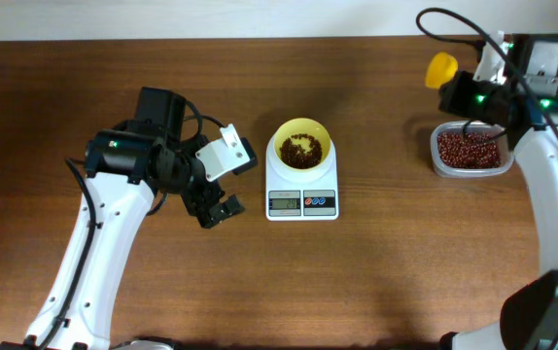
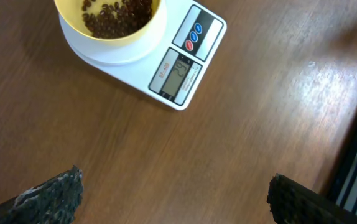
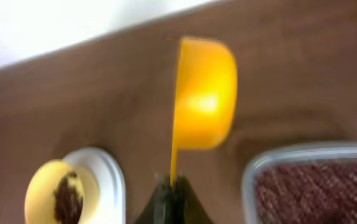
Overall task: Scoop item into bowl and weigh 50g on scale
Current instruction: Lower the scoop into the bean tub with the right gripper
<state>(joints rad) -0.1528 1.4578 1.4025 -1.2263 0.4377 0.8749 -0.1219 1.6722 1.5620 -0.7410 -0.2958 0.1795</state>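
Note:
The pale yellow bowl (image 1: 302,146) stands on the white scale (image 1: 301,190) in mid-table, with a small heap of dark red-brown beans (image 1: 300,151) inside. From the left wrist I see the bowl (image 2: 113,22) and the scale (image 2: 178,71) with its grey display. My left gripper (image 1: 216,211) hangs open just left of the scale, nothing between its fingertips (image 2: 54,193). My right gripper (image 1: 459,92) is shut on the handle of a yellow scoop (image 1: 441,69), held at the far right, above and left of a clear tub of beans (image 1: 470,151). The scoop (image 3: 203,93) is tipped on its side.
A pale wall runs along the table's far edge (image 1: 211,19). The clear tub (image 3: 315,183) sits near the right edge, under the right arm. Bare wood lies between the scale and the tub.

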